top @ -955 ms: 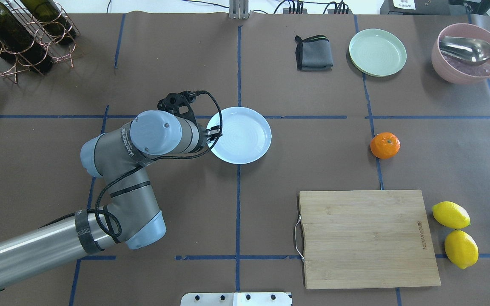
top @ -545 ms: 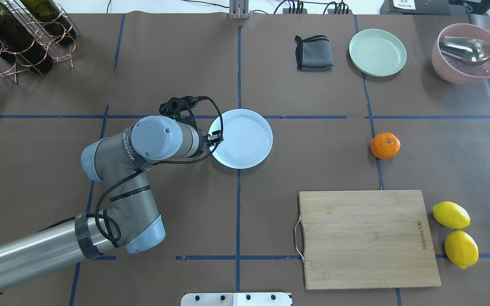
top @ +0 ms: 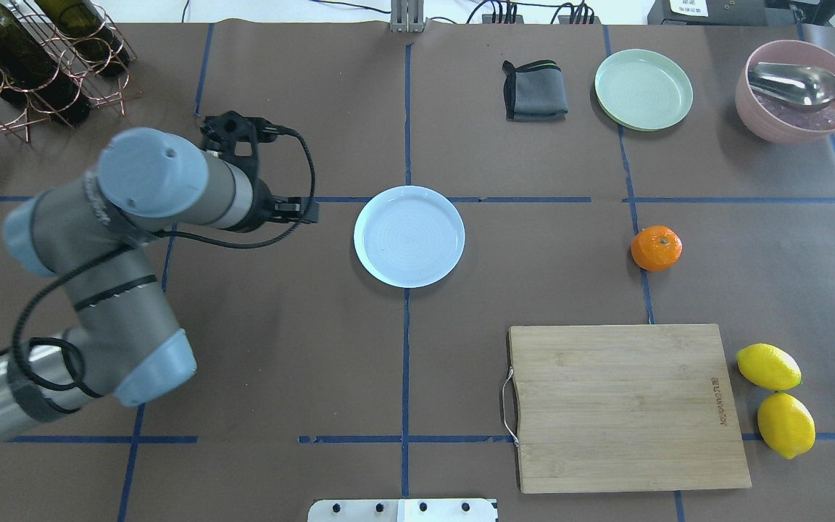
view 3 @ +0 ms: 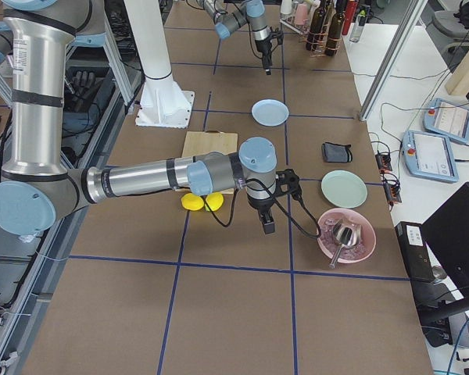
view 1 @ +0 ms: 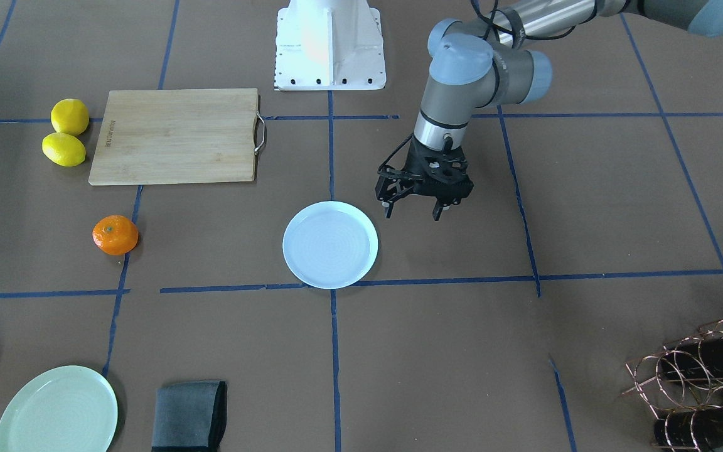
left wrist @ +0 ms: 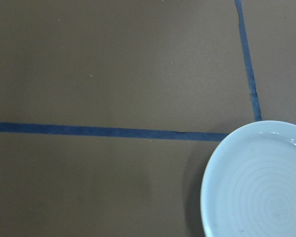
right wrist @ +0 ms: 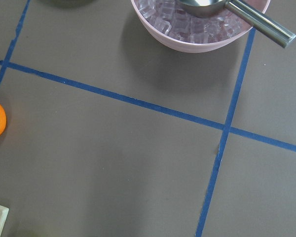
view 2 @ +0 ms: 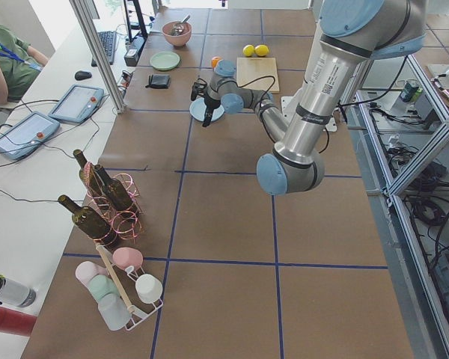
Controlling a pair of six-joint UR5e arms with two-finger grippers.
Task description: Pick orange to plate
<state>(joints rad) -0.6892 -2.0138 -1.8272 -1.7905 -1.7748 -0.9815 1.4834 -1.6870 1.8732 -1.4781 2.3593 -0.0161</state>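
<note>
Progress-wise this was pretty much at zero. The orange (top: 656, 248) sat on the bare table (top: 533, 275), over on the robot's right side, a bit beyond the board (top: 620, 406) and well apart from the plate (top: 409, 236). The plate was in the middle of the table with nothing on it. The left gripper (view 1: 413, 212) hung near the plate, on the robot's left of it and not touching it. Its jaws were apart with nothing between them, so it wasn't carrying anything. The right gripper (view 3: 266, 226) only showed in the side view, hovering out near the bowl (view 3: 328, 244), and its jaws were wide apart. Its wrist cam did catch the orange at the left edge of the picture, so I'd guess that arm was the better placed one to go for it. Either way, all the real work was left to do: get over the orange, close on it, lift, carry it across to the plate and let go.
</note>
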